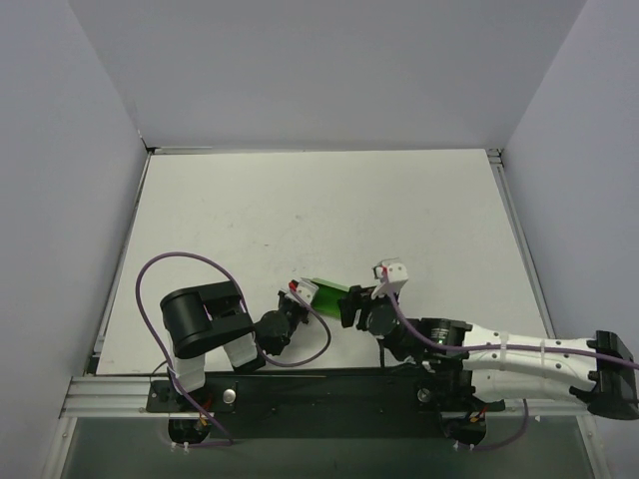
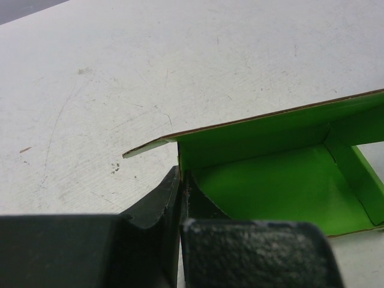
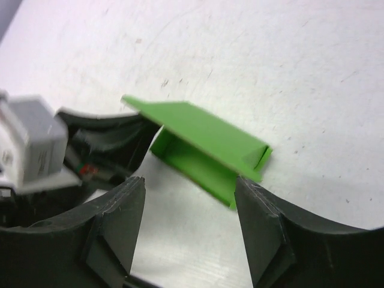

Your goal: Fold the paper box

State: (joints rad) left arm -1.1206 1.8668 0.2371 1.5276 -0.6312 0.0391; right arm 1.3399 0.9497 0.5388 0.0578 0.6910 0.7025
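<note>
Right up against my left wrist lens, the left gripper [image 2: 180,186] has its dark jaws clenched on the paper box [image 2: 282,180], pinching one thin wall at the box's near corner. Beyond that corner I'm looking straight into the open green interior. A side wall stands up at the back, an inner flap is folded along the right, and a small tab pokes out to the left of the box, pale side showing.

Over to the right wrist now. The right gripper [image 3: 187,186] has its jaws released and standing wide. The paper box [image 3: 204,135] sits just beyond their tips, tilted, its lower corner right beside one fingertip [image 3: 243,186]. Whether that corner touches, I can't tell.

From above, the paper box [image 1: 324,292] sits between the two grippers. The left gripper [image 1: 297,299] is on the box's left end and the right gripper [image 1: 351,304] is hard by its right end. White bench [image 1: 300,200] stretches away behind the box. I can't tell whether the box rests on the bench or hangs just off it.
</note>
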